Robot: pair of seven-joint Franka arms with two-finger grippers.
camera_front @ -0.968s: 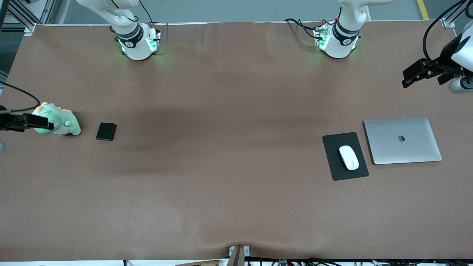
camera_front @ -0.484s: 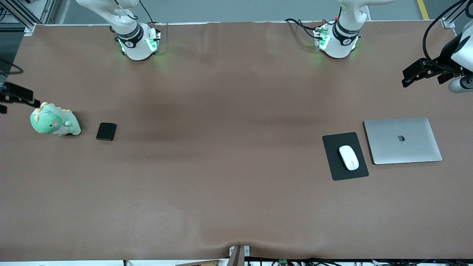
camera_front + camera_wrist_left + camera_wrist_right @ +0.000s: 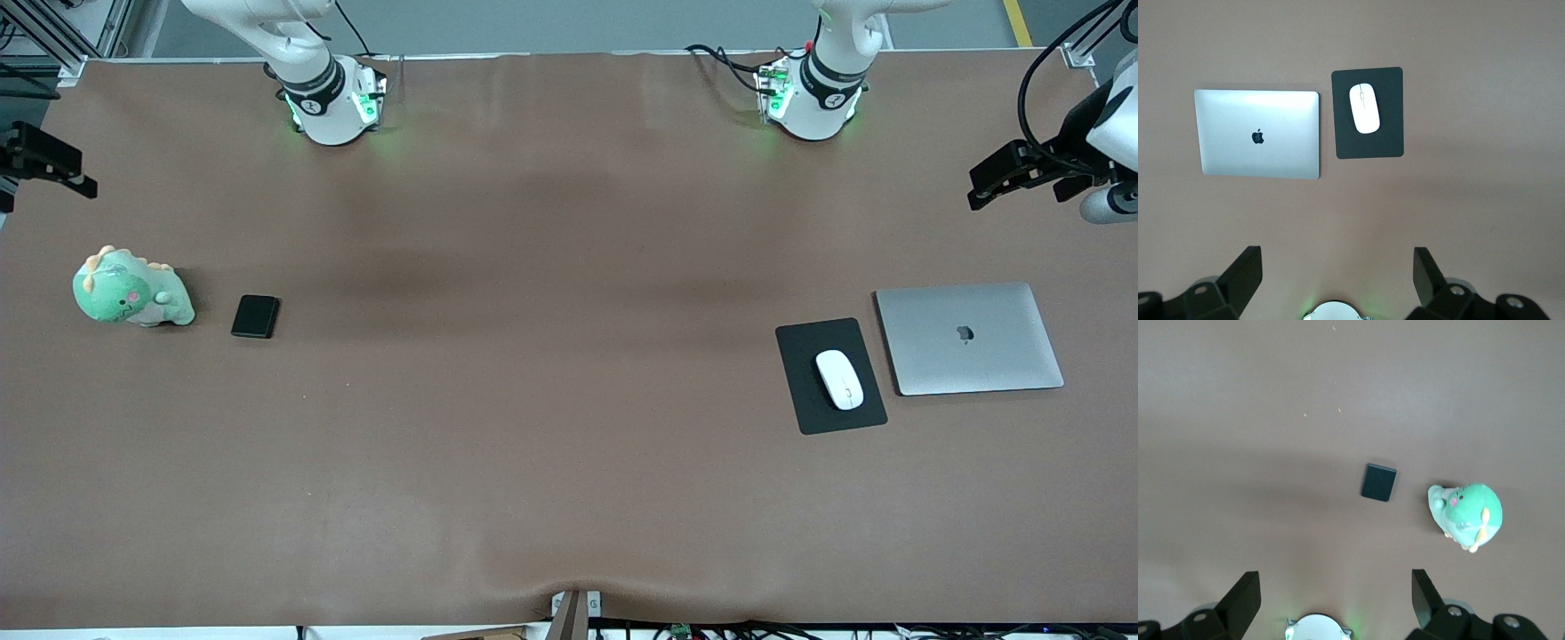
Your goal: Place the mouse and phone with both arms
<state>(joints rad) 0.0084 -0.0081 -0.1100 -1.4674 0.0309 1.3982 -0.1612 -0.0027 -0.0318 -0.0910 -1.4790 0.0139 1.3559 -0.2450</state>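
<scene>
- While both arms are hanging high over the table ends, the mouse (image 3: 839, 379) is lying on the black mouse pad (image 3: 830, 376), toward the left arm's end of the table.
- The silver laptop (image 3: 969, 338) is sitting closed just beside the pad, at its 3 o'clock in the front view.
- The phone (image 3: 255, 316) is lying flat toward the right arm's end, with a green plush dinosaur (image 3: 132, 291) at its 9 o'clock.
- The left gripper (image 3: 1338, 275) is hovering above the bare table, its fingers spread wide and holding nothing.
- The right gripper (image 3: 1336, 595) is hovering over the brown surface, its fingers likewise spread and holding nothing.
</scene>
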